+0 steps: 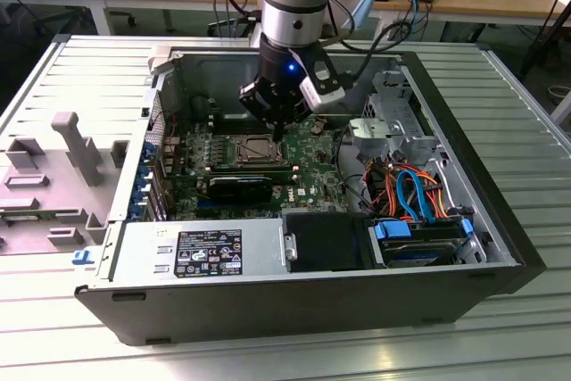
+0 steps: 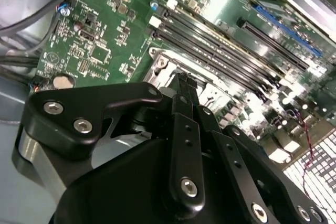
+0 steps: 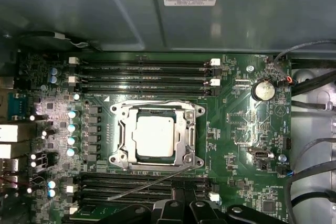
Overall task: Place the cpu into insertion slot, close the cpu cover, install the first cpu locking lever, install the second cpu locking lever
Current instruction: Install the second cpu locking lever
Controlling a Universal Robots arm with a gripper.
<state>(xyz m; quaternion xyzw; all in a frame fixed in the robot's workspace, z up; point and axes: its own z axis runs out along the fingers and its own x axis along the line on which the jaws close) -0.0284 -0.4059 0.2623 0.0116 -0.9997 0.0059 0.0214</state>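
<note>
The cpu (image 3: pixel 154 137) sits in the slot (image 3: pixel 116 109) at the motherboard's (image 3: pixel 236 129) centre, with the cover (image 3: pixel 190 139) closed over it. One thin lever (image 3: pixel 137 186) angles loose at 6 o'clock, unlatched. The gripper (image 3: pixel 181 199), fingers together and empty, hovers just beside that lever.

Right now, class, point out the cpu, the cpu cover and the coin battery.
cpu (image 3: pixel 153 136), first wrist view, middle of its silver top.
cpu cover (image 3: pixel 190 137), first wrist view, frame's side bar.
coin battery (image 3: pixel 263 89), first wrist view, its round face.
</note>
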